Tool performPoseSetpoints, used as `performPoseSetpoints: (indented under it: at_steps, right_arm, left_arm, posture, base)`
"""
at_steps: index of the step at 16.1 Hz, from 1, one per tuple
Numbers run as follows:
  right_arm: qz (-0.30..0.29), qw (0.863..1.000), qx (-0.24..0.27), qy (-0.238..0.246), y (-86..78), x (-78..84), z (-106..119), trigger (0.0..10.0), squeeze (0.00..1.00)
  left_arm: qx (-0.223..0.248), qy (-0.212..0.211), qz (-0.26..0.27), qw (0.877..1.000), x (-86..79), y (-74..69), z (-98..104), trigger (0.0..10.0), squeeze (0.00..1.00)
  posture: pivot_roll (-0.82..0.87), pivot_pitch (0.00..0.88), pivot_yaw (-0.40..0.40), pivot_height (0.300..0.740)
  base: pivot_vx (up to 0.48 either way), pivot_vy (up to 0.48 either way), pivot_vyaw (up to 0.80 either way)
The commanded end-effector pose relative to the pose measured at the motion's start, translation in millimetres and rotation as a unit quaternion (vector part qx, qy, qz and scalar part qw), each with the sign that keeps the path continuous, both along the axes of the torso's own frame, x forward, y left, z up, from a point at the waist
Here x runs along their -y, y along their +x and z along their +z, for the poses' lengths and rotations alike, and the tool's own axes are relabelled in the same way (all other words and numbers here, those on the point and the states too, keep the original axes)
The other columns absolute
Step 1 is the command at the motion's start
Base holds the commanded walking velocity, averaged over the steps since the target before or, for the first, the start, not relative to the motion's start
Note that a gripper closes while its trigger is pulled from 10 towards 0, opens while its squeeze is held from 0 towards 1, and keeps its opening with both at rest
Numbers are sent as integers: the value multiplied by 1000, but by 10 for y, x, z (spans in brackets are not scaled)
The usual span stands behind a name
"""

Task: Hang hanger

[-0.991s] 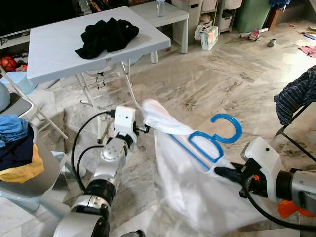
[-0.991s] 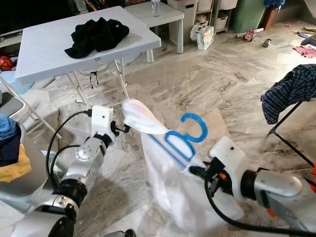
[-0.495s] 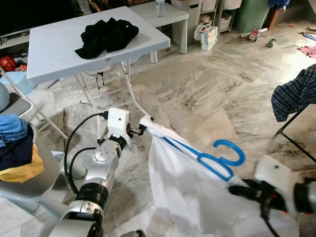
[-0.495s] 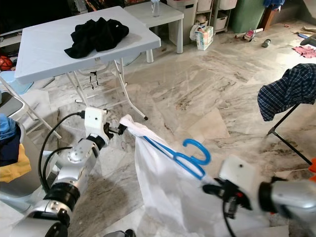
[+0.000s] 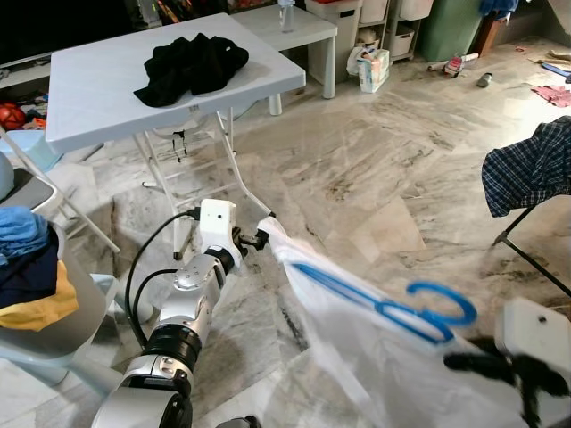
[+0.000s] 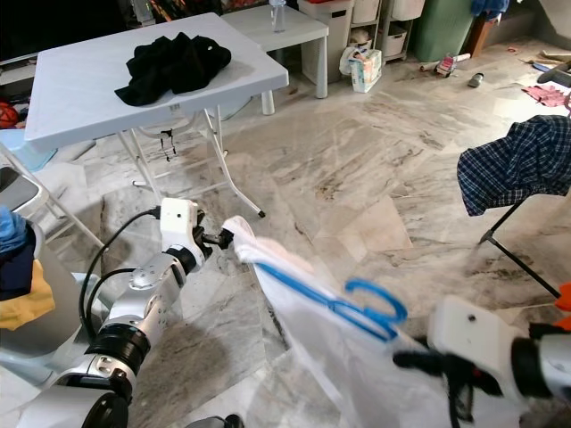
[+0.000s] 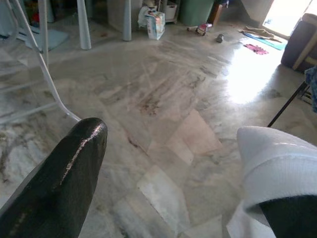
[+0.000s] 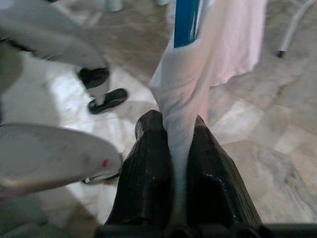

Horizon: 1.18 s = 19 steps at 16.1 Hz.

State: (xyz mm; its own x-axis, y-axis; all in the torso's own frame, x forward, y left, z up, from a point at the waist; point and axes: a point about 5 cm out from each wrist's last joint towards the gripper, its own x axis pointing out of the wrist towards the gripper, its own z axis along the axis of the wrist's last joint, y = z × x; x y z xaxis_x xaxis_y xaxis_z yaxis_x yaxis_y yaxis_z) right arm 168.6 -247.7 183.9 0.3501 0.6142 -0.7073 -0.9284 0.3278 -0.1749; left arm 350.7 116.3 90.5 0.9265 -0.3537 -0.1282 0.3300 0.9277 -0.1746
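While both arms reach fwd over the marble floor (image 5: 375,160), one white garment (image 5: 375,357) hangs stretched between them w/ one blue hanger (image 5: 393,308) threaded inside, hook poking out near the right gripper (image 5: 468,361). Right gripper's fingers (image 8: 148,173) are clamped tight on a bunched fold of the garment, hanger shaft just above. Left gripper (image 5: 259,237) has the other corner: cloth is draped over one finger, the other finger (image 7: 64,173) stands apart from it. One white folding table (image 5: 98,98) holds one black clothes pile (image 5: 192,64). Grey basket (image 5: 67,303) at robot's left holds blue and yellow clothes. One plaid shirt (image 6: 517,165) drapes over a rack at right.
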Motion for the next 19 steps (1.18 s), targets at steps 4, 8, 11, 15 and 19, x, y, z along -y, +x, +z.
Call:
performPoseSetpoints:
  at_steps: [4, 8, 11, 15, 19]
  right_arm:
    - [44, 997, 27, 55, 16, -40, 357, 10000, 0]
    - [23, 990, 75, 116, 162, -72, 568, 10000, 0]
    - [-1, 988, 104, 113, 270, -84, 511, 10000, 0]
    - [-25, 979, 114, 169, 353, -119, 574, 10000, 0]
    - [-15, 996, 83, 16, 309, 96, 313, 10000, 0]
  left_arm:
    - [-50, 3, -13, 999, 3, -48, -141, 10000, 0]
    - [-71, 20, -71, 995, 204, -176, -278, 10000, 0]
    - [-68, 10, -109, 992, 318, -224, -259, 10000, 0]
    - [-61, 25, -150, 987, 366, -246, -234, 10000, 0]
    - [5, 10, -80, 997, 284, -95, 30, 10000, 0]
  posture:
    - [-224, 68, 73, 740]
    - [-222, 67, 73, 740]
    - [-214, 66, 71, 740]
    - [-212, 64, 73, 740]
    - [-217, 65, 72, 740]
  base:
    - [0, 0, 0]
    - [0, 0, 0]
    - [0, 0, 0]
    - [0, 0, 0]
    - [0, 0, 0]
